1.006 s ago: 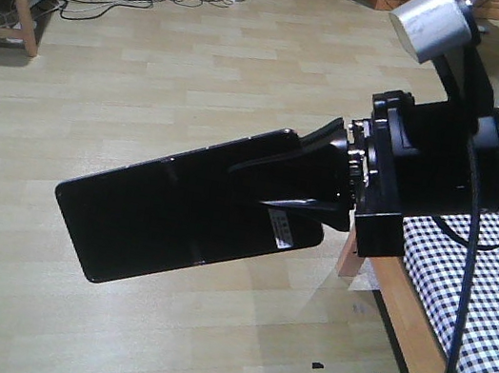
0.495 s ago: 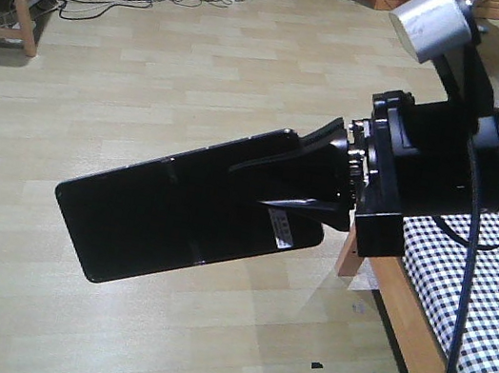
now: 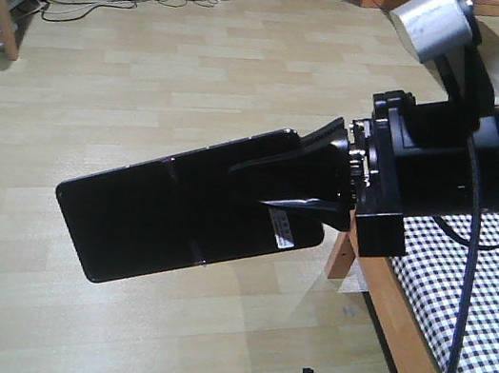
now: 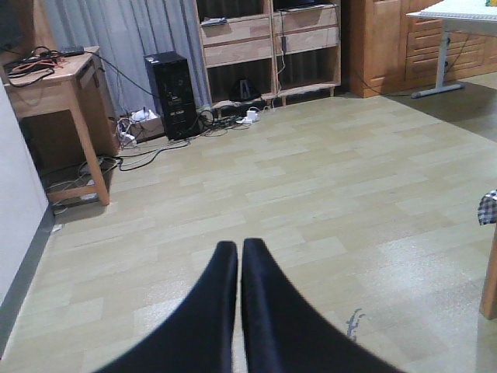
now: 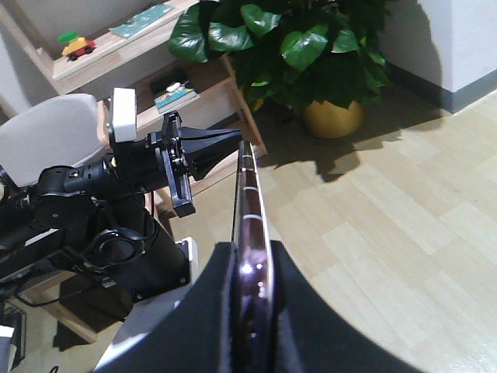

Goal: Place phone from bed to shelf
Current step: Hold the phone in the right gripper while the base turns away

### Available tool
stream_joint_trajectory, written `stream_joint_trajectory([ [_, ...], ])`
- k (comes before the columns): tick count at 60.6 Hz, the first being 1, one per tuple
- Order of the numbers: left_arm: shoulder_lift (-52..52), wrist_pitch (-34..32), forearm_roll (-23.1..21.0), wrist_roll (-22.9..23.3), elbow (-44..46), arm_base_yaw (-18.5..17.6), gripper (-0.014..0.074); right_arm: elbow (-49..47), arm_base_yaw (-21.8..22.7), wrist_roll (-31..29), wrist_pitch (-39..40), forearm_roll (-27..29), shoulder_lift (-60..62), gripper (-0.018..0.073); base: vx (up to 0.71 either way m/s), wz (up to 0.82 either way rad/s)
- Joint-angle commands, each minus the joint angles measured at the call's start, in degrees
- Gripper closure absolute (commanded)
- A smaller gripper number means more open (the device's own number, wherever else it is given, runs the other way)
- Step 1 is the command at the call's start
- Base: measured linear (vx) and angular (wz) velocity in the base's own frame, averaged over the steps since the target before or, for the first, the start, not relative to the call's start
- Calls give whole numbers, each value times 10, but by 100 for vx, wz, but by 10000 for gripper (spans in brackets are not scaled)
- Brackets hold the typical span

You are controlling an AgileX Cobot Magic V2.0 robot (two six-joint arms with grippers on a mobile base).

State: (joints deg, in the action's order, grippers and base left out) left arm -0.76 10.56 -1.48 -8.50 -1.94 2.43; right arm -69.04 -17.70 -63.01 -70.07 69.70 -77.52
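Front, left-wrist and right-wrist views of the carry. The right gripper (image 3: pixel 264 187) has its jaws clamped on the phone (image 3: pixel 178 208), gripping the end that bears the small white barcode sticker (image 3: pixel 282 232). The rest of the glossy black slab projects free, sloping down toward the lower left of the front view. The phone hangs in the air over the pale plank floor (image 3: pixel 155 64), just off the corner of the bed (image 3: pixel 488 316), whose black-and-white check cloth and light wooden frame fill the lower right; the phone touches neither. From the right wrist camera the phone (image 5: pixel 250 210) is seen edge-on, its thin rim rising between the two dark fingers of the right gripper (image 5: pixel 252 260). Beyond it stands the left gripper (image 5: pixel 221 140), pointing toward the phone's far end but apart from it. Behind are the light wooden shelf (image 5: pixel 109 54), which carries a toy car (image 5: pixel 78 47), and a potted plant (image 5: pixel 311 47). The left wrist view shows the left gripper (image 4: pixel 237 252) with its jaws together and nothing between them, held above open floor.
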Motion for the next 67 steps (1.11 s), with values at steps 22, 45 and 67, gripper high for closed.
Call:
stream_joint_trajectory([
  [22,-8,-41,-5,3,12,-2,595,-15,0,-3,-36,53,20,561,15,4],
  [45,-8,-41,-5,3,12,-2,595,-15,0,-3,-36,53,20,561,23,9],
  [67,-8,-41,-5,3,12,-2,595,-15,0,-3,-36,53,27,561,30,9],
])
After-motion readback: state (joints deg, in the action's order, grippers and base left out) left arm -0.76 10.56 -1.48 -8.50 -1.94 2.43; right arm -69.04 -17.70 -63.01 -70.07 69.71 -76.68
